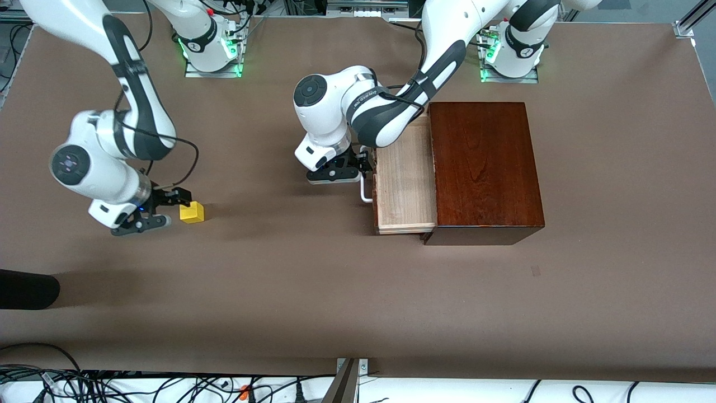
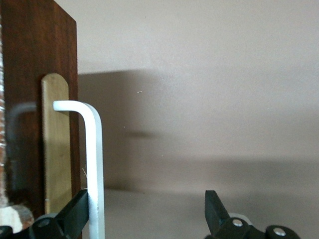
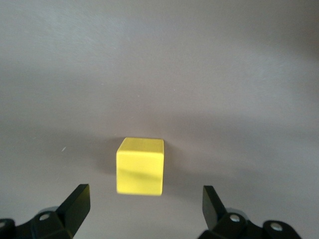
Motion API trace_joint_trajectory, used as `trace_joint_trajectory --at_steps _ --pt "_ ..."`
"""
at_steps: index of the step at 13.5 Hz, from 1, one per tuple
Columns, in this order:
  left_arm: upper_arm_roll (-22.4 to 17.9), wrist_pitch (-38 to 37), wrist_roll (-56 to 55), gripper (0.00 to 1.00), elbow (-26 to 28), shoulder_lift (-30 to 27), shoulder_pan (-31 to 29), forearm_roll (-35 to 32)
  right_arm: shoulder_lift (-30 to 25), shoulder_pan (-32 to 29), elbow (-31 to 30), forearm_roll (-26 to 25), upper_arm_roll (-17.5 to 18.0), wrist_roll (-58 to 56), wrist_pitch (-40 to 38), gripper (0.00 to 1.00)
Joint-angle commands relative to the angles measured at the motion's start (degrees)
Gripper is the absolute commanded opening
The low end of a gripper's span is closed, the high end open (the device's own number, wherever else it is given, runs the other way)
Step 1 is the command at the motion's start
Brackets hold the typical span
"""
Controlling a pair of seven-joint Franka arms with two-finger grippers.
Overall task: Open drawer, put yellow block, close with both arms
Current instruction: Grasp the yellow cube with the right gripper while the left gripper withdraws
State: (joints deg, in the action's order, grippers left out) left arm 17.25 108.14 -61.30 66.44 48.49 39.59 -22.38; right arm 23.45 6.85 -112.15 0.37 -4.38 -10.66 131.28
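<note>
The block sits on the bare table (image 1: pixel 358 291) just ahead of the right gripper (image 1: pixel 159 211). That gripper is low over the table toward the right arm's end, jaws spread wide. In the right wrist view the block (image 3: pixel 140 166) lies ahead of the fingertips (image 3: pixel 77 201), centred on the gap but not yet between them, and nothing is held.

The left gripper (image 1: pixel 351 168) is at the drawer's front, jaws apart. In the left wrist view one finger (image 2: pixel 77 211) touches or nearly touches the white handle (image 2: pixel 93 164), while the other stands clear in open air. The handle is not clamped. The drawer (image 1: pixel 404 184) is pulled well out of the box (image 1: pixel 484 168), and its pale inside shows empty.

Judging by this, the opening step is done and the pick-up is in hand. The next move calls for the right gripper to advance until the block is between the fingers, close, lift, and carry it to the drawer. The left arm's forearm crosses over the drawer's farther end, so the drop should aim at the uncovered part.

Hidden: that forearm covers the drawer's farther end, and the handle (image 1: pixel 365 190) shows only in part from the front. Whether the left finger presses the handle or only grazes it cannot be told. A dark shape (image 1: pixel 25 288), cut off at the frame's edge, cannot be identified.
</note>
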Motion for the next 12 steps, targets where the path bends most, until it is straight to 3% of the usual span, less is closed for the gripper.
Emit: trace_joint_trajectory --at_steps 1,4,6,10,11,12 --pt "0.5 -2.8 0.6 1.00 -2.8 -2.9 -0.1 2.6 1.8 0.9 0.1 0.8 0.1 2.5 2.1 1.00" --pt "0.5 -6.7 4.3 1.00 -0.8 -11.5 -4.5 8.3 2.5 0.9 -2.7 1.1 0.4 3.1 6.7 1.00" --pt "0.5 -12.6 9.3 1.00 2.0 -18.0 -9.9 12.5 2.8 0.9 -3.8 1.1 0.5 3.2 8.2 1.00" --pt "0.6 -15.7 17.5 1.00 7.7 -27.7 -21.1 16.3 3.0 0.9 -6.2 1.1 0.5 3.2 10.6 0.96" --pt "0.6 -16.3 19.9 1.00 8.3 -29.2 -23.7 17.6 3.1 0.9 -6.6 1.1 0.5 3.1 11.0 0.89" --pt "0.6 -17.3 21.7 1.00 8.3 -29.9 -25.8 18.6 3.1 0.9 -6.7 1.1 0.5 2.8 11.0 0.75"
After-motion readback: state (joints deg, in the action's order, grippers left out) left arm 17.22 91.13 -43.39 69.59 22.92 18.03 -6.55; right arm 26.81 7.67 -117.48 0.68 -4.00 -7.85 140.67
